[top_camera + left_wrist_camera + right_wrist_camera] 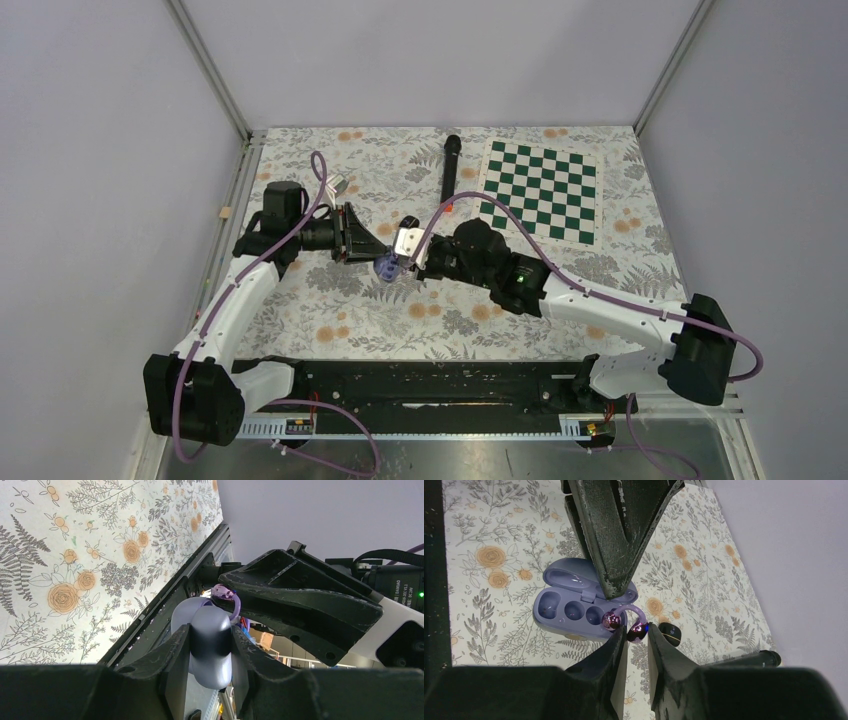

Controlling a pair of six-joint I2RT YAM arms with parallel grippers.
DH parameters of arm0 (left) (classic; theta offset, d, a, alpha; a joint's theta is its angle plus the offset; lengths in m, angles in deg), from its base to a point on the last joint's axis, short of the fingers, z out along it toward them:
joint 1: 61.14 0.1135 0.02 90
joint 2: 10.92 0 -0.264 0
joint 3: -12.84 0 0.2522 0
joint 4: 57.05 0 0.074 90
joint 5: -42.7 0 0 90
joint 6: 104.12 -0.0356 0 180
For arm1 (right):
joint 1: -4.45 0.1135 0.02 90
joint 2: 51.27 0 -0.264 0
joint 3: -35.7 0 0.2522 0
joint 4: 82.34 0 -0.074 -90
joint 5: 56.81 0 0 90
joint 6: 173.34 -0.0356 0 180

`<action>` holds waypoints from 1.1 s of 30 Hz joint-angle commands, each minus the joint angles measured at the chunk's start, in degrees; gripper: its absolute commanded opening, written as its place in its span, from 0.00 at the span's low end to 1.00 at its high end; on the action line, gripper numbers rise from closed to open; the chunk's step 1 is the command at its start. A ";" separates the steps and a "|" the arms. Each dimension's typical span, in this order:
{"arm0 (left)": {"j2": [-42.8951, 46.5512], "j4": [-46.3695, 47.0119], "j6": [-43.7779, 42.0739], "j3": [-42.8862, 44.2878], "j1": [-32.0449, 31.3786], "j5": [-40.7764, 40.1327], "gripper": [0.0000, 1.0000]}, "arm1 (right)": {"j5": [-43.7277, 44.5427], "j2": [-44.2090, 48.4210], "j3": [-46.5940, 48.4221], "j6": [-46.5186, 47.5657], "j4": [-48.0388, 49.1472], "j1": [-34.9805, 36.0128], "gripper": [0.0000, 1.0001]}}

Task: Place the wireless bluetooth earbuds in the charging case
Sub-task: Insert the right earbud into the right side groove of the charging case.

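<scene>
Plainly, your right gripper [636, 633] is pinching the purple earbud [612, 621] at its very fingertips. One bulb is caught between the pads, and the arch and the other bulb stick out toward the charging case [569, 611]. Your left gripper [210, 630] is pressed tight on that case from both sides, holding it with the lid [569, 572] swung open. The case is held well above the table [330, 320]. It hangs over about the middle of the table, a little toward the left edge. The hollows in the case look empty, so I judge you are seating the first bud, which is at the rim beside the nearest hollow and not yet in it. The next move calls for a small shift over that hollow, with the bud turned to match its shape. Then press gently before the fingers part, while your left grip holds steady. The left fingers [616, 540] cross above the lid and crowd the approach, so come in from the case's open side. A small black case [670, 632] lies on the table well below your right fingertips; mind you do not nudge it. The microphone [450, 170] lies near the far edge and the chessboard mat [540, 190] toward the far right corner, both well apart.
</scene>
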 commanded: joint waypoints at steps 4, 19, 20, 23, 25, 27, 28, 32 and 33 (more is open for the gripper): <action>0.48 2.21 -0.24 3.29 -0.41 2.51 0.00 | 1.07 -0.89 1.15 3.42 -1.79 2.19 0.00; 0.14 2.21 -0.08 2.92 -0.41 1.62 0.00 | 3.75 1.22 -0.76 1.42 1.24 4.26 0.00; 0.24 2.26 -0.06 2.99 -0.41 1.68 0.00 | 4.25 1.09 -0.82 1.84 1.34 4.50 0.00; 0.32 2.22 -0.07 3.25 -0.41 2.06 0.00 | 6.83 0.34 -1.17 4.23 0.93 5.18 0.00; 0.40 2.24 -0.03 3.27 -0.41 2.20 0.00 | 8.01 0.13 -1.67 5.96 0.85 5.82 0.00; 0.35 2.17 -0.05 3.27 -0.41 2.23 0.00 | 8.66 0.30 -2.27 7.12 1.07 6.29 0.00; 0.28 2.21 -0.03 3.27 -0.37 2.16 0.00 | 8.84 0.54 -2.67 7.53 1.26 6.46 0.00; 0.26 2.24 -0.16 3.14 -0.40 2.07 0.00 | 9.46 1.34 -3.97 8.53 2.21 6.72 0.00; 0.21 2.22 -0.13 3.17 -0.41 2.14 0.00 | 9.40 1.47 -4.14 8.67 2.21 6.70 0.00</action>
